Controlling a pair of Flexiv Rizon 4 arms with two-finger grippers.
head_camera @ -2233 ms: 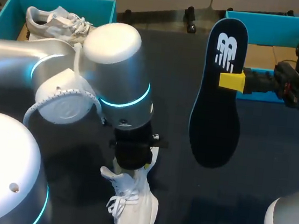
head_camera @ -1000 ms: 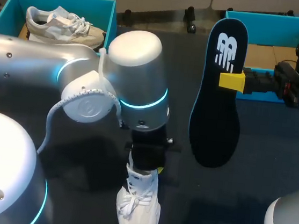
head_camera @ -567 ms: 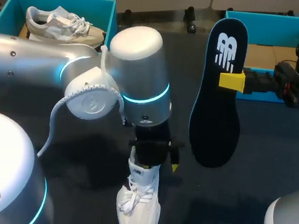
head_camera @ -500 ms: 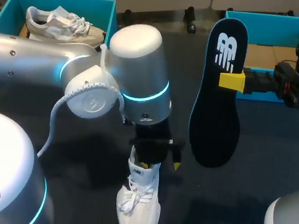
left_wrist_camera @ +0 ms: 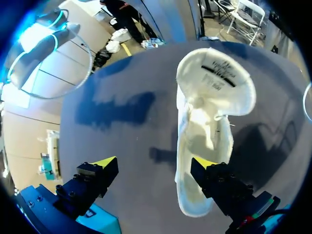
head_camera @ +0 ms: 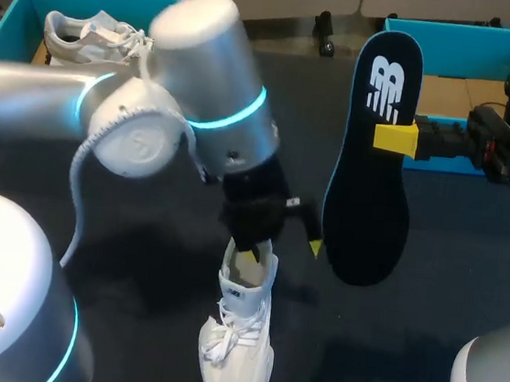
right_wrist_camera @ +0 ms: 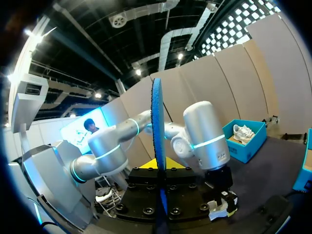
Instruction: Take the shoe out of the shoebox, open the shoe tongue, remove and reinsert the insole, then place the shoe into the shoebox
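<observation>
- 2 arms of mine are over the dark table (head_camera: 467,271). The left one comes in from the left, above the white shoe (head_camera: 238,337).
- That shoe lies outside both boxes, upright on its sole near the table's front edge, with its toe toward me.
- My left gripper (left_wrist_camera: 155,162) is spread wide and holds nothing. 1 yellow tip sits at the shoe's heel end, though I cannot tell if it touches. The other hangs over bare table, well to the side.
- The tongue (left_wrist_camera: 215,78) stands up behind the laces, so the shoe's mouth gapes.
- My right gripper (head_camera: 395,138) pinches the dark insole (head_camera: 373,168) from 2 sides and holds it in the air, long axis up, beside the shoe and apart from it.
- From the right wrist the insole (right_wrist_camera: 157,136) shows edge-on between the fingers.
- The left shoebox (head_camera: 7,24), teal, holds a second shoe (head_camera: 98,35). The right shoebox (head_camera: 466,35) stands behind the insole.
</observation>
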